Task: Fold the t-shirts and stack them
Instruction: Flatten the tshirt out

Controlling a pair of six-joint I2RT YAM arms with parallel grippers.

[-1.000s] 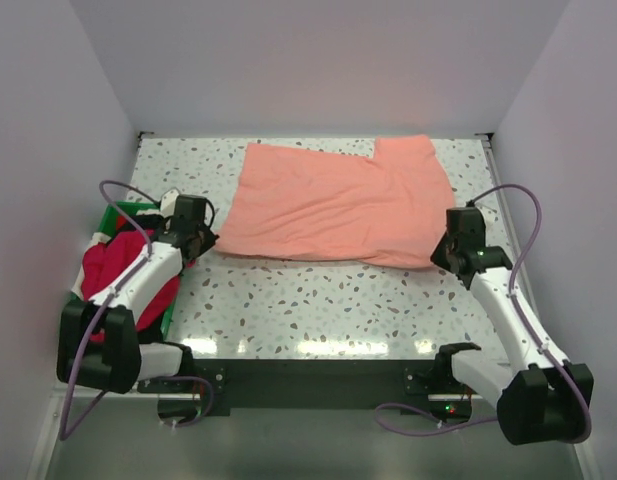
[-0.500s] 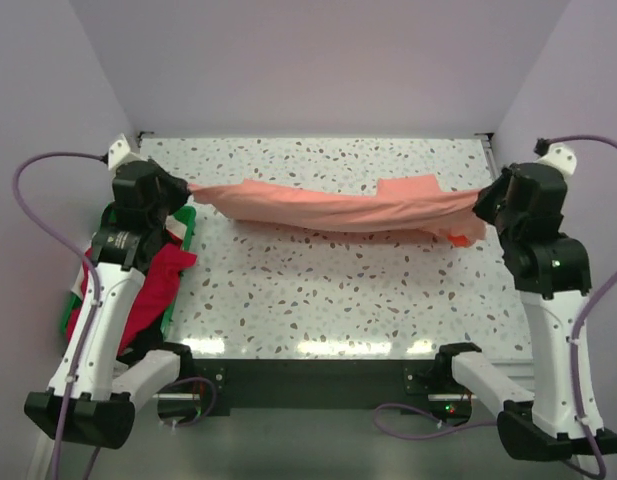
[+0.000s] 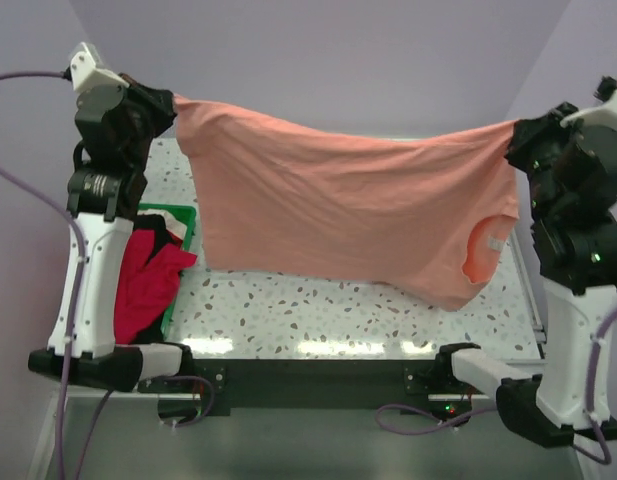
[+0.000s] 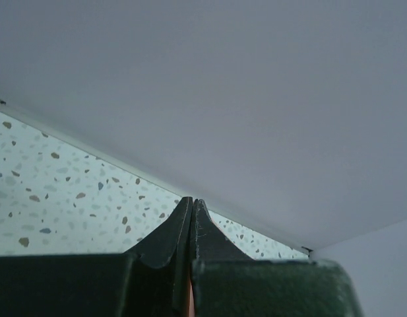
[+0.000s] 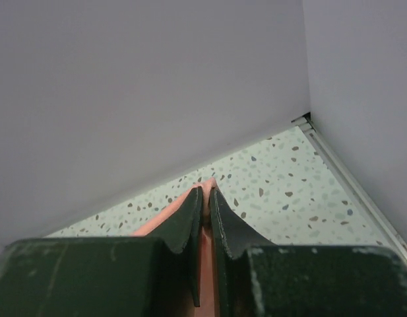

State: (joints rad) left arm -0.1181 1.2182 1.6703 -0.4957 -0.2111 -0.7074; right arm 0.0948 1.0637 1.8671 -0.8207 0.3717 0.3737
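Salmon-pink t-shirt (image 3: 348, 215) hung spread over table (image 3: 318, 318), left gripper (image 3: 171, 108) clamped on its left top corner, right gripper (image 3: 516, 135) clamped on its right, left wrist view shows only a cloth sliver between jaws, crimson t-shirt (image 3: 148, 285) in green bin (image 3: 180, 215) half hidden by left arm (image 3: 93, 260)

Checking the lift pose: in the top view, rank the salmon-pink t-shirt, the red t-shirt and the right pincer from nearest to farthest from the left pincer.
1. Salmon-pink t-shirt: corner clamped in the left pincer.
2. Red t-shirt: below it, in the green bin at left.
3. Right pincer: far right, holding the shirt's other corner.
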